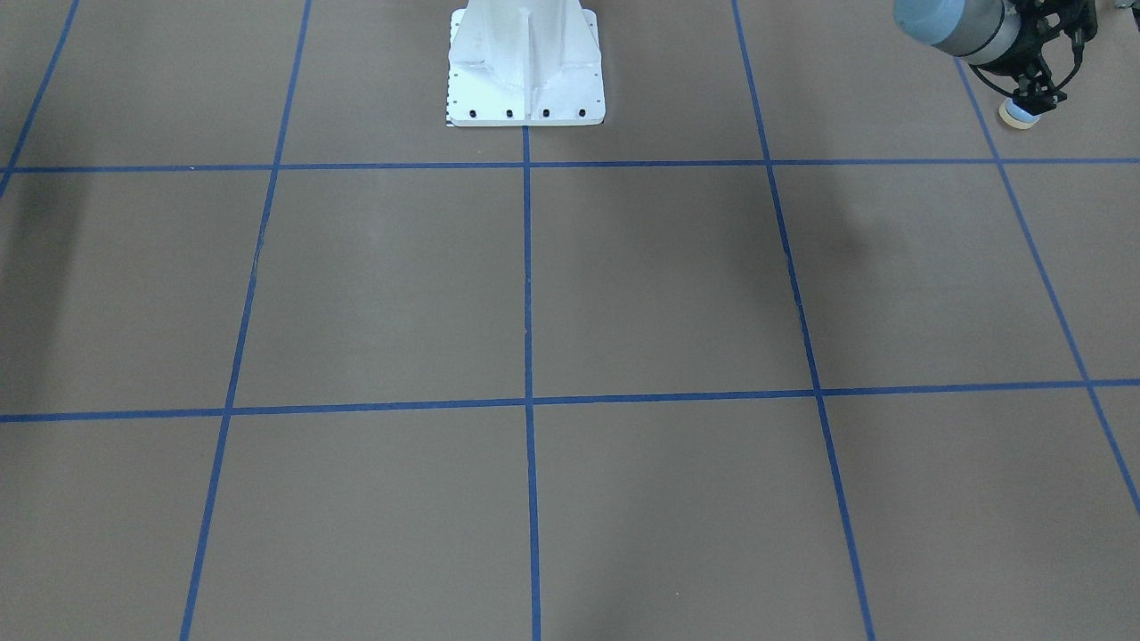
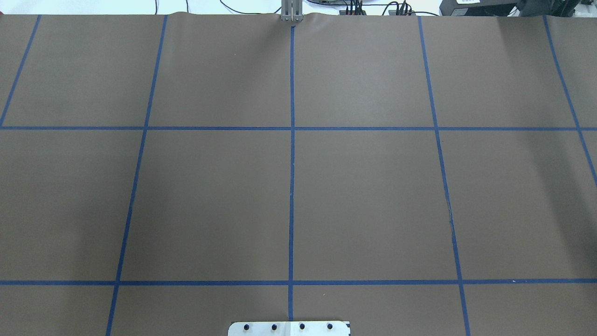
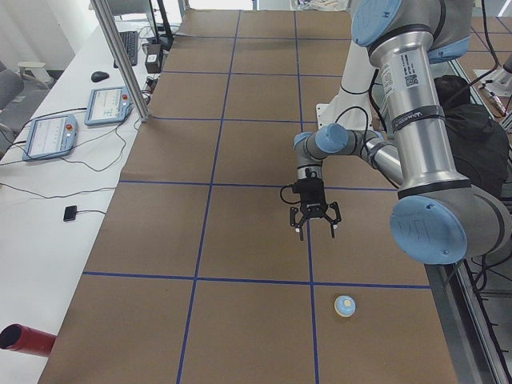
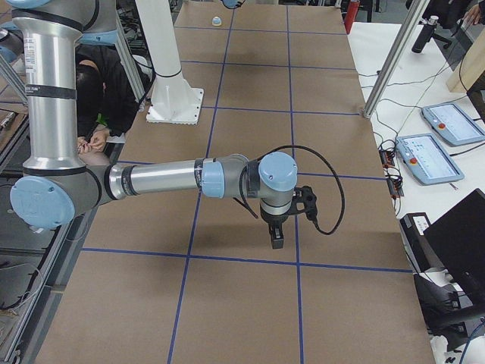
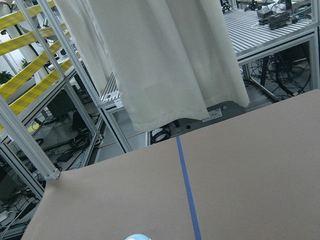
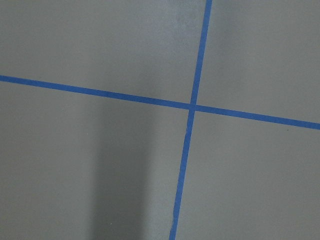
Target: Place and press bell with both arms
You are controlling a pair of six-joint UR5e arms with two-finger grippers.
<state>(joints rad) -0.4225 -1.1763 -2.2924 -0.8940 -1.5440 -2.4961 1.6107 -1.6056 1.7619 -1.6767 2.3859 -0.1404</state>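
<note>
Front view: the left gripper hangs over the tabletop corner, the bell standing just beside it. Left side view: its fingers are spread wide, empty, raised clear of the bell. Right side view: the right gripper points down mid-tabletop; whether its fingers are wide or narrow, I can't tell.

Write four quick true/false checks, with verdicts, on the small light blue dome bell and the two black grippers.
1. The small light blue dome bell stands on the brown table. True.
2. The left gripper is shut on the bell. False: it is open and apart from the bell.
3. The bell is at the robot's right end of the table. False: it is at the left end, far from the right gripper.
4. The right wrist view shows two blue tape lines crossing. True.
</note>
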